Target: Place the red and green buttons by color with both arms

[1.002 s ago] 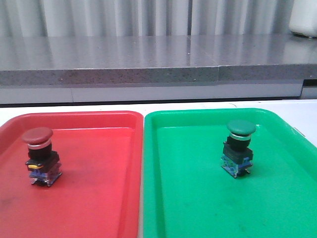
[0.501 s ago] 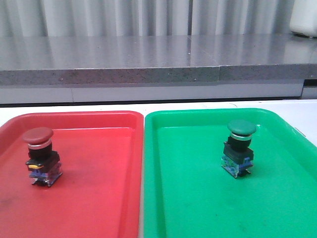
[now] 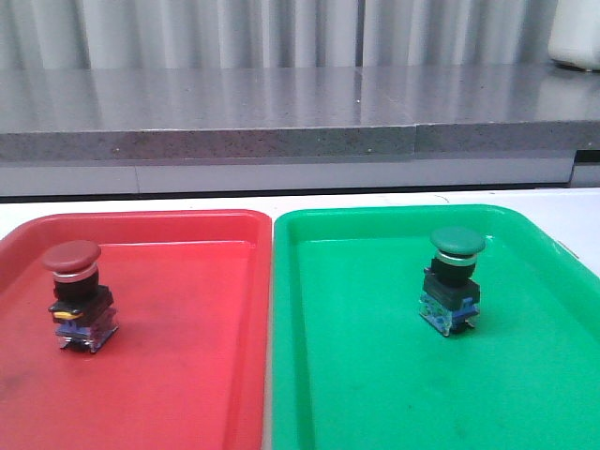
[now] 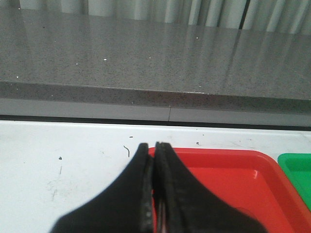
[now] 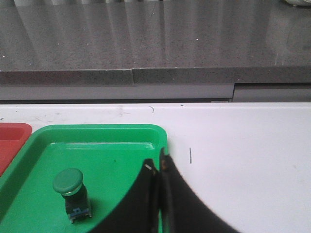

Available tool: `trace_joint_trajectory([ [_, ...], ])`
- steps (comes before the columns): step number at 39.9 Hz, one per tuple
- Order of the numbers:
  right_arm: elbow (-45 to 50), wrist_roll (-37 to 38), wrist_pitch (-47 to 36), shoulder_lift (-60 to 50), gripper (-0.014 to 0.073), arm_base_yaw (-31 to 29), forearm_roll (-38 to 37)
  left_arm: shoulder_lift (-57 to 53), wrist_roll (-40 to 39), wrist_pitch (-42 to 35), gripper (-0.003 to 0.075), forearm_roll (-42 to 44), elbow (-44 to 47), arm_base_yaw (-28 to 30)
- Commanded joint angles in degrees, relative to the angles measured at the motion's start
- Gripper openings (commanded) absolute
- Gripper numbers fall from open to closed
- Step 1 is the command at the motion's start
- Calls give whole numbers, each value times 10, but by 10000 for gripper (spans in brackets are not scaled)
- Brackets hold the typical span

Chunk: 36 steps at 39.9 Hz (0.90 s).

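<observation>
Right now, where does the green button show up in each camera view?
Front view: green button stands upright in the green tray, right of centre.
Left wrist view: not in it; only a corner of the green tray shows.
Right wrist view: green button at lower left, apart from the shut right pincer.
Shared landmark: the green tray.

red tray | cut off at frame bottom | green tray | likewise, apparently
</observation>
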Motion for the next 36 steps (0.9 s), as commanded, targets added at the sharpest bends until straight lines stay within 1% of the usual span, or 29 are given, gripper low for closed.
trace_joint_trajectory([
  [1,-16,-3,-49,4,-125,-3,-4,2,-7,-47,-20,-6,-16,-1],
  [4,-16,-3,-49,4,-125,-3,-4,2,-7,-52,-20,-6,-14,-1],
  [8,-16,-3,-49,4,-125,-3,-4,-18,-7,-78,-20,-4,17,1],
  [18,-16,-3,-49,4,-125,-3,-4,-129,-7,-101,-20,-4,149,43],
  [24,-16,-3,-49,4,-125,-3,-4,-198,-7,-109,-20,-4,208,49],
  [27,-16,-3,-49,4,-125,-3,-4,-207,-7,-126,-20,-4,226,50],
  [29,-16,-3,-49,4,-125,-3,-4,-204,-7,-116,-20,-4,225,50],
  [36,-16,-3,-49,4,-125,-3,-4,-206,-7,-120,-20,-4,225,50],
])
